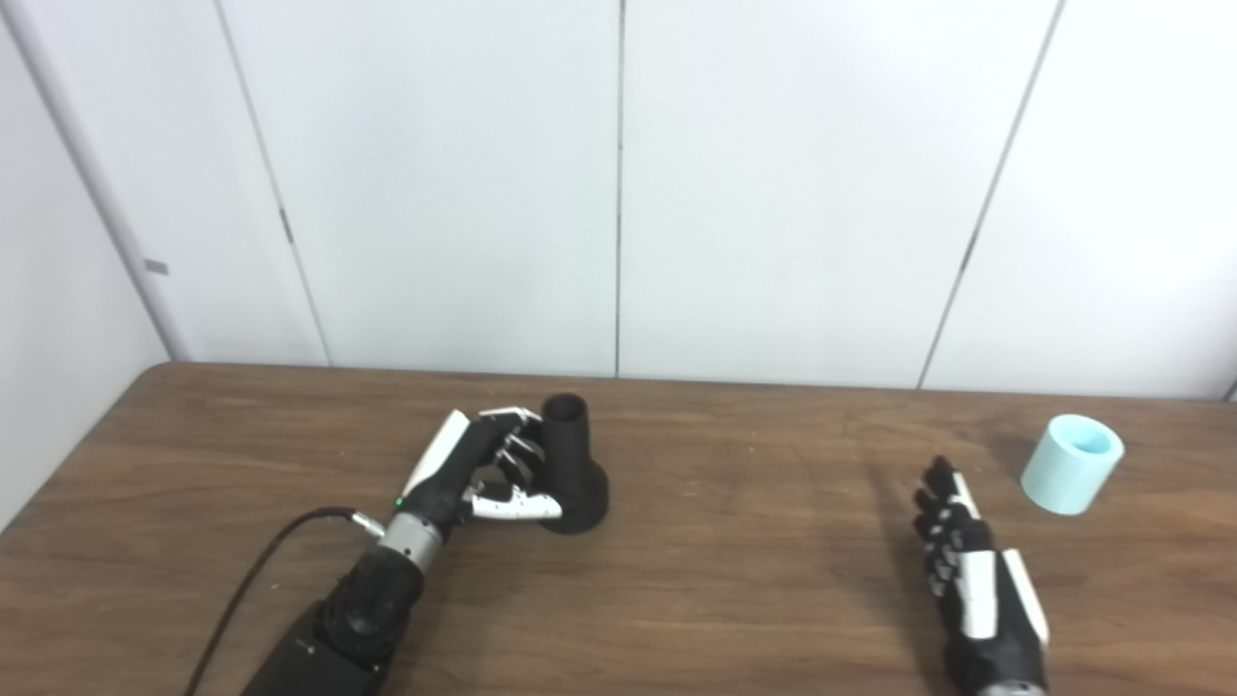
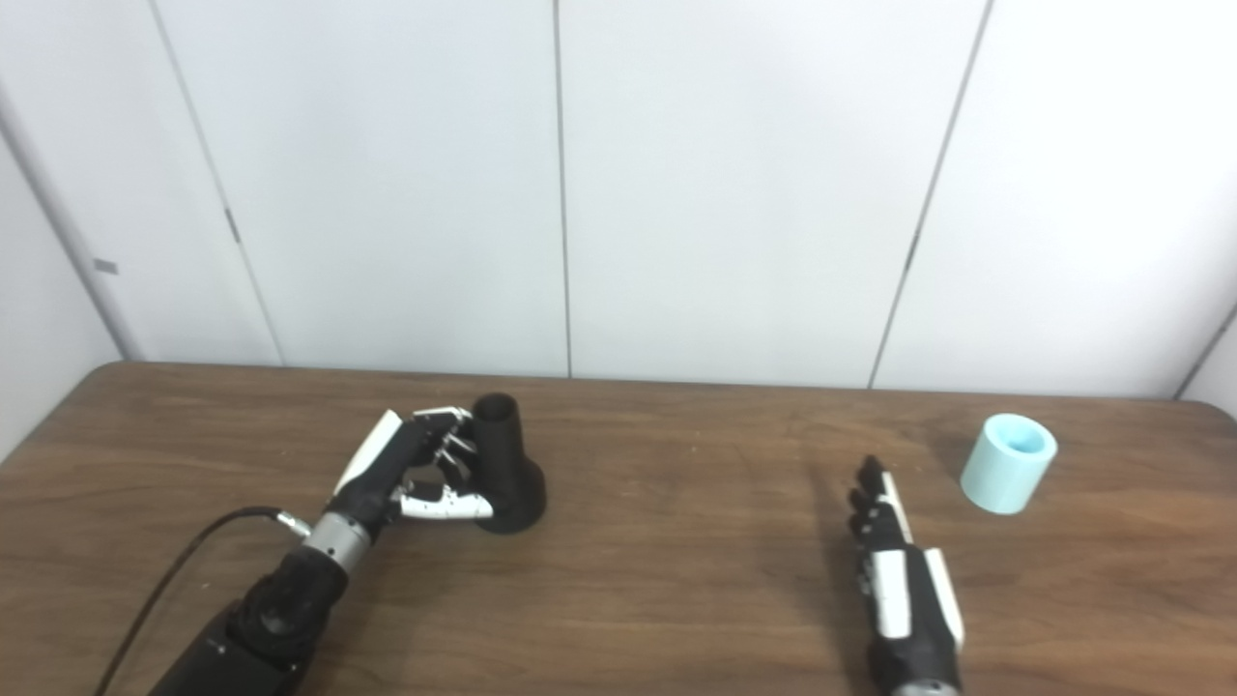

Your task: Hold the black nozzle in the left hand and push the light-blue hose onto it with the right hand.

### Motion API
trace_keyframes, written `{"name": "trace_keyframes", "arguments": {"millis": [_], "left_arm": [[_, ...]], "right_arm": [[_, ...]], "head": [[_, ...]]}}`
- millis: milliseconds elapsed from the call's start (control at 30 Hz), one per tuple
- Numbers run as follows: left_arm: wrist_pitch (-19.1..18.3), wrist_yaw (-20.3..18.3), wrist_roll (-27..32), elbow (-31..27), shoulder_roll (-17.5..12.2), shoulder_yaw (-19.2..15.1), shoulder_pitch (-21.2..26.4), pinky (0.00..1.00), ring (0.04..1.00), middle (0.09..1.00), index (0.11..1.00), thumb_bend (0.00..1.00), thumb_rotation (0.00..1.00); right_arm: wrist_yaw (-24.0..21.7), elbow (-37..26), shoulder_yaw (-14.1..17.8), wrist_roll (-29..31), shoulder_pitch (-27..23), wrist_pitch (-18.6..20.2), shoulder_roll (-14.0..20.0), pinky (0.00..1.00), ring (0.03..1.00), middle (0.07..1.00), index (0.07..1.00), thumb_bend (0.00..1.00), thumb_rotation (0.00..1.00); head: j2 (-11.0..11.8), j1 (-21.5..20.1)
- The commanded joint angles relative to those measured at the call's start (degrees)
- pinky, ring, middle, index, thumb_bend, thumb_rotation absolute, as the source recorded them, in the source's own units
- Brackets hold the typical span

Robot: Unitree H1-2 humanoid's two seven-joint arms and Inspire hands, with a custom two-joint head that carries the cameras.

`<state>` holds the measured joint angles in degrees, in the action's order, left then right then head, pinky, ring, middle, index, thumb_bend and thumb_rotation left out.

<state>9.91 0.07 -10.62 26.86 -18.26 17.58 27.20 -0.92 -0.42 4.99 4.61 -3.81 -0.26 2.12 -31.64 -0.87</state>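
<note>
light-blue hose (image 1: 1072,464) stands on the wooden table (image 1: 734,580), just beyond and to the right of the right hand (image 1: 966,561), open end tilted up. that hand is empty, fingers straight, close together. left hand (image 1: 483,469) curls against the upright black nozzle (image 1: 572,464); grasp unconfirmed.

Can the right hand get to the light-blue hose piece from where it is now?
Probably yes. The right hand is open, holding nothing, with its fingers pointing up the table, and the light-blue hose stands just beyond and to its right. Only bare wood lies between them, nothing in the way.
</note>
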Motion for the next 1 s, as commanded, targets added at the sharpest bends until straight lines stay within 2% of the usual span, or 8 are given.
{"name": "trace_keyframes", "arguments": {"millis": [0,333,500,900,967], "left_arm": [[-3.15,-7.18,-3.45,1.73,1.21,4.74,-4.82,0.36,0.476,0.609,0.497,0.52,0.09],[-3.48,-8.54,-3.81,-3.05,1.91,8.74,-6.72,0.36,0.477,0.618,0.497,0.52,0.09],[-2.28,-8.37,-4.12,-4.28,2.14,9.85,-6.86,0.36,0.475,0.617,0.497,0.52,0.09],[-0.69,-8.39,-5.68,-2.52,2.81,11.94,-6.45,0.36,0.471,0.611,0.497,0.52,0.09],[-0.65,-8.65,-5.66,-2.24,2.62,11.97,-6.14,0.35,0.471,0.610,0.497,0.52,0.09]], "right_arm": [[0.84,1.04,-1.05,-0.39,2.85,0.36,-2.37,1.00,1.000,1.000,1.000,0.65,1.00],[3.14,-0.89,-1.97,-2.32,2.84,2.99,-4.46,1.00,1.000,1.000,1.000,0.64,1.00],[3.95,-1.95,-2.39,-2.64,2.69,4.16,-4.90,1.00,1.000,1.000,1.000,0.65,1.00],[5.01,-4.93,-2.55,-3.39,2.13,6.66,-4.87,1.00,1.000,1.000,1.000,0.65,1.00],[4.93,-7.01,-2.30,-3.49,1.83,8.04,-4.29,1.00,0.984,1.000,1.000,0.61,0.96]], "head": [[-0.16,-0.55],[-1.08,-3.69],[-1.71,-4.44],[-2.03,-5.97],[-1.92,-5.94]]}}
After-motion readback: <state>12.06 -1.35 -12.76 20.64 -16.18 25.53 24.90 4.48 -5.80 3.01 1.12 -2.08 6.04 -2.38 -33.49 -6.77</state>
